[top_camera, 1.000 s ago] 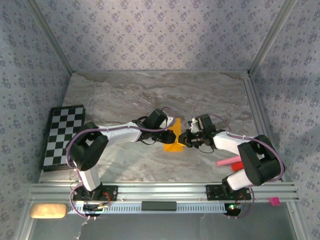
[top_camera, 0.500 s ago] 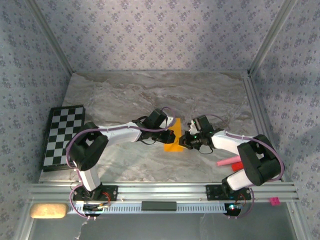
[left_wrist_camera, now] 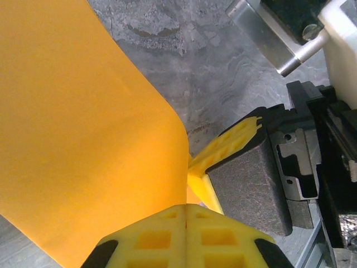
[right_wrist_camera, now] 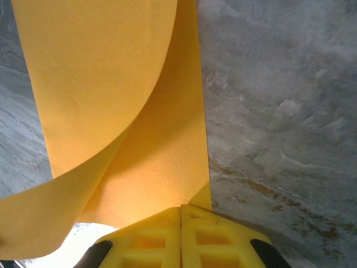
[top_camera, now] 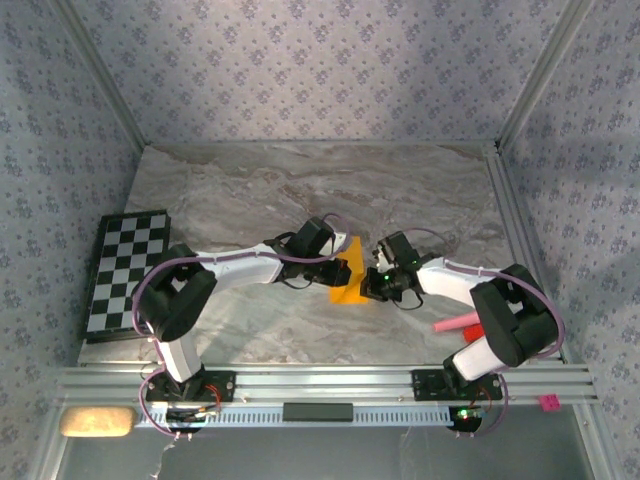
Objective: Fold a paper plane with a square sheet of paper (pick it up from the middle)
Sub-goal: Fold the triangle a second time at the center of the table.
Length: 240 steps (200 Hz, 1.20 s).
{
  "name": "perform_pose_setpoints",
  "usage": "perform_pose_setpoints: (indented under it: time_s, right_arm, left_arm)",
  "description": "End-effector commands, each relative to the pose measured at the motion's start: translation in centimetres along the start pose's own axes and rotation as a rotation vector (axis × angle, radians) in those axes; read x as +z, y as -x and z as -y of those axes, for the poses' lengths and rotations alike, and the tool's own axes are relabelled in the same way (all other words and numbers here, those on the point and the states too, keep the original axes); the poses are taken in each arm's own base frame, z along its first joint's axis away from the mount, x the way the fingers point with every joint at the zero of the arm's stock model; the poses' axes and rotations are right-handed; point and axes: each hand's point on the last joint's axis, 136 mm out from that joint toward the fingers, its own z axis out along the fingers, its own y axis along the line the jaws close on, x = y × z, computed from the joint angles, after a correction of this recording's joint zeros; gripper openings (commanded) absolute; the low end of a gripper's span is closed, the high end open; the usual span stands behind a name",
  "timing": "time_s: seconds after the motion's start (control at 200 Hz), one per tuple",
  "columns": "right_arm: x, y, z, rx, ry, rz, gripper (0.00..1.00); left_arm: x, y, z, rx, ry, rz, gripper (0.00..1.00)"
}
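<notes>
Reader: Between panels, what has moved?
Legend: Right claw (right_wrist_camera: 180, 209) has dipped lower, closer to the surface. The left arm is unchanged.
Reader: Why this hold?
Legend: Both claws are clenched on the square sheet of paper (top_camera: 347, 272), one from each side, over the middle of the surface (top_camera: 250, 190), probably so that one flap can be rolled over into a fold. Sheet: thin, matte, orange-yellow, bowed in a smooth curl with no crease visible. Pads (right_wrist_camera: 150, 240): yellow, waffle-moulded. Surface: grey, marble-veined.

Bright even light, soft faint shadows
</notes>
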Motion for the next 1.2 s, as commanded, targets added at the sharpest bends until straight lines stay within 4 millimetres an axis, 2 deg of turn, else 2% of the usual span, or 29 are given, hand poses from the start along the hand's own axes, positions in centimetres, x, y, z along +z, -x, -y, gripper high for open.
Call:
perform_pose_setpoints:
  time_s: [0.0, 0.1, 0.315, 0.445, 0.56, 0.685, 0.835, 1.194]
  right_arm:
    - [-0.3, -0.6, 2.5, -0.014, -0.12, -0.03, 0.08]
    - [-0.7, 0.1, 1.9, -0.029, -0.11, -0.01, 0.09]
    - [-1.1, 1.1, -1.6, -0.047, 0.043, 0.042, 0.11]
    - [-0.8, 1.4, -2.3, -0.008, 0.094, 0.056, 0.12]
    - [0.0, 1.1, -1.6, 0.008, 0.069, 0.033, 0.12]
    - [1.0, 0.3, 0.0, 0.024, 0.01, -0.006, 0.11]
    - [1.3, -0.6, 2.2, 0.032, -0.081, -0.022, 0.1]
    - [1.2, -0.6, 2.2, 0.026, -0.076, -0.029, 0.1]
  left_arm:
    - [0.1, 0.2, -0.2, -0.028, -0.011, 0.015, 0.03]
    - [0.3, 0.3, -0.2, -0.041, -0.016, 0.023, 0.03]
    - [0.5, 0.3, -0.5, -0.041, -0.01, 0.021, 0.03]
    - [0.6, 0.1, -0.6, -0.042, -0.007, 0.02, 0.03]
    - [0.6, 0.1, -0.7, -0.039, -0.004, 0.019, 0.03]
    - [0.6, 0.2, -0.8, -0.037, 0.002, 0.02, 0.03]
    - [0.5, 0.1, -1.4, -0.031, 0.029, 0.023, 0.03]
    - [0.8, 0.7, -3.3, -0.021, 0.086, 0.019, 0.03]
